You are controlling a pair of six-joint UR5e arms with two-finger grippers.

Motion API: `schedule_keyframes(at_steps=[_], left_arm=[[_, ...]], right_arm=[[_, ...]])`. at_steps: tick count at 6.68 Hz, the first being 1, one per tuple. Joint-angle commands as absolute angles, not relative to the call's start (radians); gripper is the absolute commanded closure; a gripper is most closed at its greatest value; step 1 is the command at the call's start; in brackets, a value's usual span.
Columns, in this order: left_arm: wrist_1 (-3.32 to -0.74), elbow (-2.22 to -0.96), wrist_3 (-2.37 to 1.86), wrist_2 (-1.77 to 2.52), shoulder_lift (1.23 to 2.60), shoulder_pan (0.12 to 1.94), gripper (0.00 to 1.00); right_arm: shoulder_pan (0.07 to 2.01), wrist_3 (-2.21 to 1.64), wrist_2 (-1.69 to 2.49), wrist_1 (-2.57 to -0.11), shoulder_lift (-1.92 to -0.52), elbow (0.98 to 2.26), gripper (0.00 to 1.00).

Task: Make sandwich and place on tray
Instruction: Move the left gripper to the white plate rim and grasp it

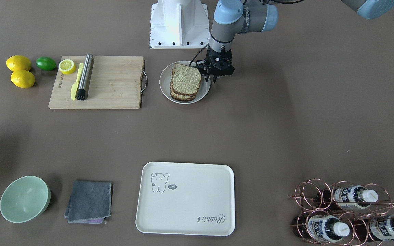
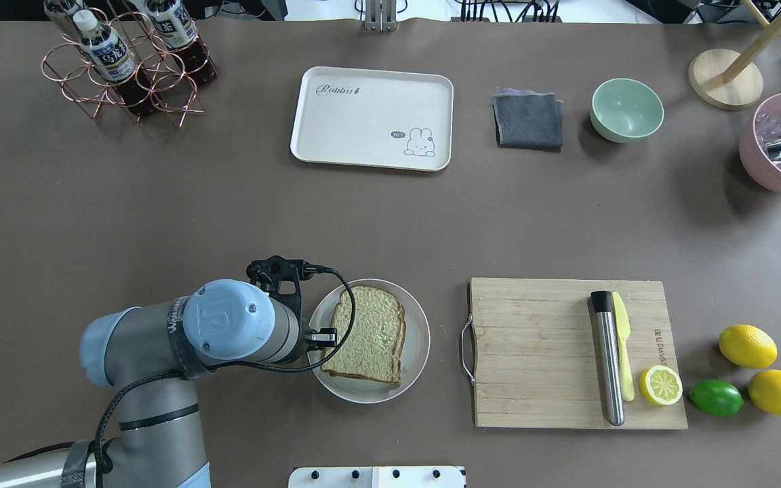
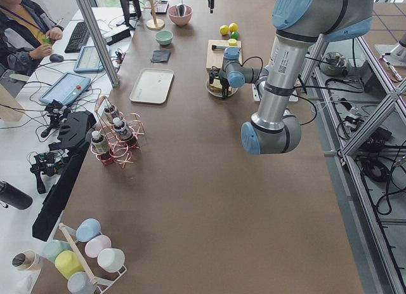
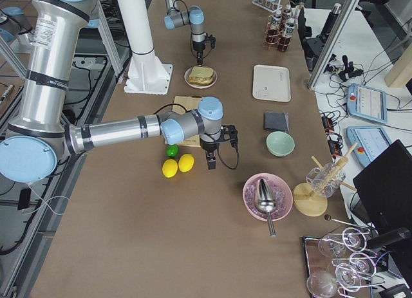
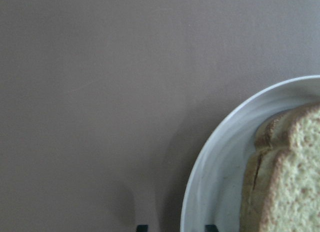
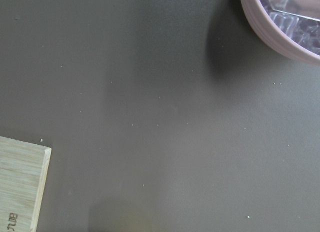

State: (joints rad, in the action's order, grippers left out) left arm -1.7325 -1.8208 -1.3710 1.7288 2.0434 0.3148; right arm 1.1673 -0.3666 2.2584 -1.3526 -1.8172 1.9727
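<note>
The cream rabbit tray (image 1: 190,191) lies at lower centre of the front-facing view with nothing on it, well apart from the round white plate (image 1: 165,91) at upper centre. On that plate rests the sandwich (image 1: 185,83), bread slices stacked, no egg visible. The left gripper (image 1: 214,76) hangs just right of it in that frame, empty, its fingertips (image 5: 142,227) apart and straddling the plate's rim. The sandwich thus lies immediately frame-left of this nearer tool, its longer side running top to bottom. The right gripper (image 4: 211,158) hovers by the lemons (image 4: 178,164); its jaw state I cannot tell.
</note>
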Motion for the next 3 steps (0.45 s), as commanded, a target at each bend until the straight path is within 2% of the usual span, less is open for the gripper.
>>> schedule_keyframes(at_steps=[1, 2, 3], left_arm=[[-1.738, -1.816, -1.371, 1.729, 2.043, 0.313, 0.76], [-1.743, -1.816, -1.376, 1.729, 2.043, 0.311, 0.92], [-1.746, -1.818, -1.399, 1.73, 2.043, 0.31, 1.0]], right_arm=[[1.167, -0.367, 2.26, -1.351, -1.818, 1.974, 0.0], [1.167, -0.367, 2.26, -1.351, -1.818, 1.974, 0.0], [1.169, -0.367, 2.261, -1.353, -1.818, 1.976, 0.0]])
